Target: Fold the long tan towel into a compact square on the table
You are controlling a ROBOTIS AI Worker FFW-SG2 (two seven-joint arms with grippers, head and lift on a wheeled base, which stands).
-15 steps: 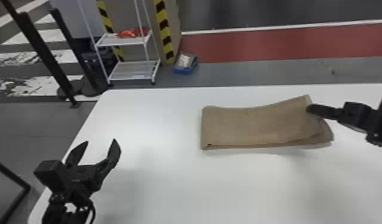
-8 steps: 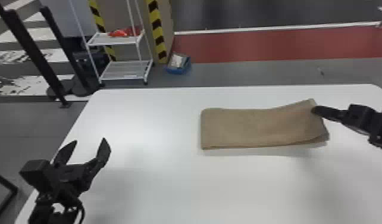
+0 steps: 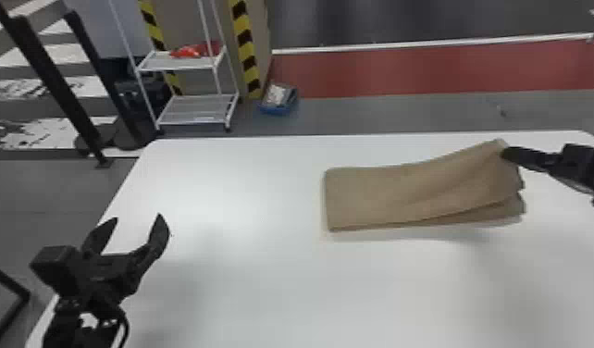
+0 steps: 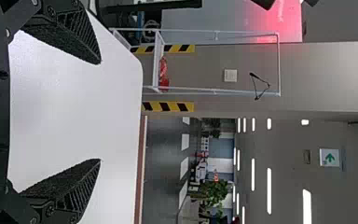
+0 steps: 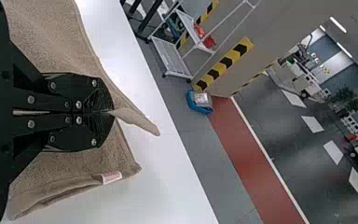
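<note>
The tan towel (image 3: pixel 402 194) lies folded as a long rectangle on the right half of the white table (image 3: pixel 245 277), its right end lifted with layers parted at the near corner. At its far right corner is my right gripper (image 3: pixel 505 153). In the right wrist view my right gripper (image 5: pixel 109 112) is shut on a pinch of the towel (image 5: pixel 51 28), a small flap poking out past the fingertips. My left gripper (image 3: pixel 136 220) stands open over the table's left edge, away from the towel. In the left wrist view the left gripper (image 4: pixel 100 111) has nothing between its spread fingers.
Beyond the table's far edge stand a white wire shelf (image 3: pixel 194 108) with a red item on it and a blue bin (image 3: pixel 278 99) on the floor. Dark posts (image 3: pixel 55 83) rise past the far left corner.
The towel's right end has risen and its near layers have spread apart, with my right gripper still holding the corner. The head view has shifted slightly; my left gripper remains open.
</note>
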